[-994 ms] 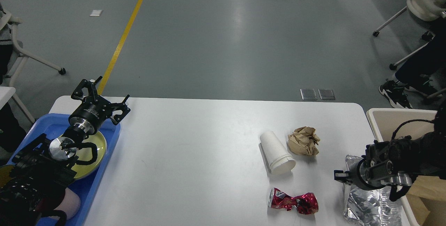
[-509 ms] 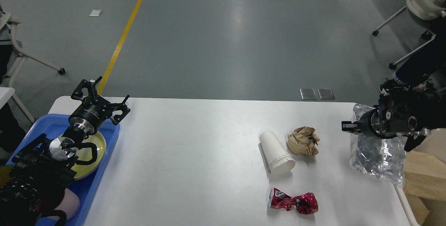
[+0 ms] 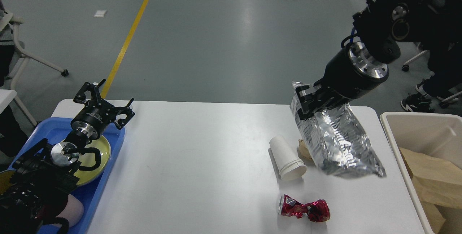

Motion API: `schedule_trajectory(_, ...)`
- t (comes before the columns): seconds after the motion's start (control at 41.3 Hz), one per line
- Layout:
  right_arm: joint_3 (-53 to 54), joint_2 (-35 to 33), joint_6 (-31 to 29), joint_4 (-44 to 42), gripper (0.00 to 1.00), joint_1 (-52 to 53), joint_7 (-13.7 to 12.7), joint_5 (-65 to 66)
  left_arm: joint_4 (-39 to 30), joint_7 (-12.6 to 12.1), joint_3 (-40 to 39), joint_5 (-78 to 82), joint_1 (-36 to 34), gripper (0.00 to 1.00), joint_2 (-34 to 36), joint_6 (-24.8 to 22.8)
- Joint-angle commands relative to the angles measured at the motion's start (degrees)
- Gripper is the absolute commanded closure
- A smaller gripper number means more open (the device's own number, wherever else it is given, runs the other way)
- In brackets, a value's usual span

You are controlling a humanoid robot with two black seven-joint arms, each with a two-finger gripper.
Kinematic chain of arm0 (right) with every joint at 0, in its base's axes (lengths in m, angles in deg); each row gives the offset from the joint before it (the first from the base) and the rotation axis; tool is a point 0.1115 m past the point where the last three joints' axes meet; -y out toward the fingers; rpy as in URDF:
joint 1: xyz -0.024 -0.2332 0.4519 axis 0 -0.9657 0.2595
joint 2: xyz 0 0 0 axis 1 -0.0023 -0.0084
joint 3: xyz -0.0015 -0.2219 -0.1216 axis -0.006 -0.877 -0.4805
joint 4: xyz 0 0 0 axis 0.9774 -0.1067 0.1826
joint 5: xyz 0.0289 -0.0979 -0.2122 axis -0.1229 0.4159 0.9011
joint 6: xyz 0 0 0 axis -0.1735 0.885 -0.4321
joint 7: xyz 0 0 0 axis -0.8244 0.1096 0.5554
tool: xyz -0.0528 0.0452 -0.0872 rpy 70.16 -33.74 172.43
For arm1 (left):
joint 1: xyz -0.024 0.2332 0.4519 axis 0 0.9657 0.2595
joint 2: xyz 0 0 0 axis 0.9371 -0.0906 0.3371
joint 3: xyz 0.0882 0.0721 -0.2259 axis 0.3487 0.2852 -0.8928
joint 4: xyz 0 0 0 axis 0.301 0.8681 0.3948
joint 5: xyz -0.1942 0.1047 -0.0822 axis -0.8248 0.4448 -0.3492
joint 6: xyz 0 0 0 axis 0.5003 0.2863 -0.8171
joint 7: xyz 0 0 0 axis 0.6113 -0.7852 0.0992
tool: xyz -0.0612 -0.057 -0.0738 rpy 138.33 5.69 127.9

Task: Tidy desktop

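The white desktop (image 3: 202, 154) fills the lower view. My right gripper (image 3: 305, 100) is shut on the top of a crinkled silver foil bag (image 3: 335, 140) and holds it in the air above the desktop's right side. The bag hangs in front of a crumpled brown paper ball (image 3: 302, 151), mostly hiding it. A white paper cup (image 3: 287, 158) lies on its side beside the ball. A crushed red can (image 3: 304, 208) lies near the front edge. My left gripper (image 3: 104, 98) is open and empty above the far corner of the blue tray (image 3: 108, 162).
The blue tray at the left holds a yellow-green plate (image 3: 97, 154). A beige bin (image 3: 393, 133) with brown paper (image 3: 433, 180) inside stands at the desktop's right edge. Chairs and a person's feet (image 3: 415, 102) are on the floor at the far right.
My right gripper lifted the silver bag from the desktop's front right edge, swung it up and leftward, and now holds it high over the paper ball. The left arm has not moved.
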Motion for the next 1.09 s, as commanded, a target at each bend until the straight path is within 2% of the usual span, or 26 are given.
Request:
schedule_trajectory(0.0, 0.93, -0.28, -0.52, 0.66, 1.0, 0.43, -0.4, 0.27, 0.0, 0.04, 0.0, -0.02, 0.0, 0.0, 0.0, 0.0)
schedule_trajectory(0.17, -6.89, -0.9, 0.97, -6.98, 1.0, -5.01, -0.4, 2.64, 0.0, -0.04, 0.0, -0.02, 0.0, 0.0, 0.0, 0.0)
schedule_trajectory(0.267, -11.11, -2.3, 4.57, -14.0, 1.0, -11.16, -0.49, 4.14, 0.0, 0.04, 0.0, -0.02, 0.0, 0.0, 0.0, 0.0)
schedule_trajectory(0.46, -17.88, -5.47, 12.84, -34.74, 1.0, -30.93, -0.49, 4.75, 0.0, 0.04, 0.0, -0.02, 0.0, 0.0, 0.0, 0.0)
schedule_trajectory(0.703, -17.98, -7.49, 19.61, -55.92, 1.0, -53.6, -0.67, 2.21, 0.0, -0.04, 0.0, -0.02, 0.0, 0.0, 0.0, 0.0)
schedule_trajectory(0.776, -17.97, -7.4, 21.01, -63.39, 1.0, -61.16, -1.72, -2.26, 0.0, -0.04, 0.0, -0.02, 0.0, 0.0, 0.0, 0.0)
schedule_trajectory(0.873, -17.89, -7.4, 22.07, -75.51, 1.0, -72.67, -4.44, -10.96, 0.0, -0.04, 0.0, -0.02, 0.0, 0.0, 0.0, 0.0)
schedule_trajectory(0.897, -17.8, -7.23, 22.6, -78.68, 0.89, -75.74, -5.32, -13.15, 0.0, 0.04, 0.0, -0.02, 0.0, 0.0, 0.0, 0.0)
schedule_trajectory(0.921, -17.71, -7.14, 23.04, -81.67, 0.6, -78.39, -5.85, -15.18, 0.0, -0.04, 0.0, 0.07, 0.0, 0.0, 0.0, 0.0)
schedule_trajectory(0.945, -17.71, -6.88, 23.47, -83.96, 0.11, -80.59, -6.2, -16.42, 0.0, 0.04, 0.0, -0.02, 0.0, 0.0, 0.0, 0.0)
schedule_trajectory(0.969, -17.71, -6.53, 23.65, -86.07, 0.0, -82.61, -6.55, -17.39, 0.0, -0.04, 0.0, -0.02, 0.0, 0.0, 0.0, 0.0)
schedule_trajectory(0.994, -17.71, -6.18, 24.18, -87.75, 0.04, -84.46, -6.56, -18.18, 0.0, -0.04, 0.0, -0.02, 0.0, 0.0, 0.0, 0.0)
schedule_trajectory(1.018, -17.71, -5.83, 24.36, -88.72, 0.0, -85.69, -6.73, -18.45, 0.0, -0.04, 0.0, 0.07, 0.0, 0.0, 0.0, 0.0)
schedule_trajectory(1.066, -17.71, -5.47, 24.45, -88.99, 0.0, -86.84, -6.82, -18.54, 0.0, -0.04, 0.0, -0.02, 0.0, 0.0, 0.0, 0.0)
